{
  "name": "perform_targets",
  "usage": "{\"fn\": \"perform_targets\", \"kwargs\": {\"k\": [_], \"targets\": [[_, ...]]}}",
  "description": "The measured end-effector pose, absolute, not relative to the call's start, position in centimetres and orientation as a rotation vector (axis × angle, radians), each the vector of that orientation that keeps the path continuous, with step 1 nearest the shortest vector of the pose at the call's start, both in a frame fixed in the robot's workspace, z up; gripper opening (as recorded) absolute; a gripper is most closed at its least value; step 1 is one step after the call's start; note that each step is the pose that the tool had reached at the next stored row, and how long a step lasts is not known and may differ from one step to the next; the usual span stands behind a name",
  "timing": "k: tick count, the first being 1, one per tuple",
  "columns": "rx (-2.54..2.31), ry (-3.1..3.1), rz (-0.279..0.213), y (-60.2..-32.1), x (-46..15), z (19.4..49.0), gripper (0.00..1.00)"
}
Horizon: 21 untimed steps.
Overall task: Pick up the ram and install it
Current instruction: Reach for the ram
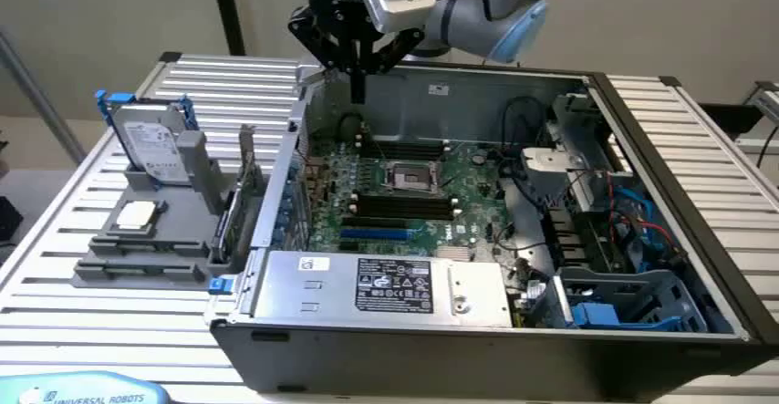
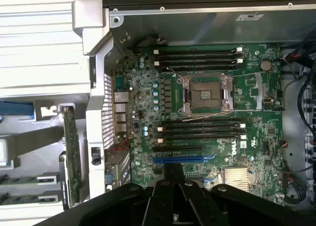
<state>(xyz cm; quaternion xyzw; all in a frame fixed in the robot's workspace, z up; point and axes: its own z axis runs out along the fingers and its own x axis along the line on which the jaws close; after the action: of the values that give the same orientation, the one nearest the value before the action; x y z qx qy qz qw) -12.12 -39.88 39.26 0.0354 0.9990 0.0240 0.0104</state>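
Pincer [image 1: 359,65] shut on nothing, hanging over the open case [image 1: 487,358] toward the bench's [image 1: 73,313] back edge; risk: tilt or misalignment with the motherboard slots [image 2: 202,129] jams seating.

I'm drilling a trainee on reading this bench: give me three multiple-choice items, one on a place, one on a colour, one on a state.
1. The gripper hangs: A above the gray holder; B above the open case; C on the holder.
2. The long slot beside the black memory slots is: A red; B white; C blue.
3. The hard drive: A lies flat; B stands upright; C hangs from the gripper.
Key: B, it is over the case's far wall; C, it shows blue; B, it stands on edge in the holder.
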Motion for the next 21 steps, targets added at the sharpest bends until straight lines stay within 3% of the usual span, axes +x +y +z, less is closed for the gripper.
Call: {"fn": "perform_targets", "kwargs": {"k": [21], "targets": [[0.110, 3.118, 0.075, -40.19, -12.88, 39.26, 0.11]]}}
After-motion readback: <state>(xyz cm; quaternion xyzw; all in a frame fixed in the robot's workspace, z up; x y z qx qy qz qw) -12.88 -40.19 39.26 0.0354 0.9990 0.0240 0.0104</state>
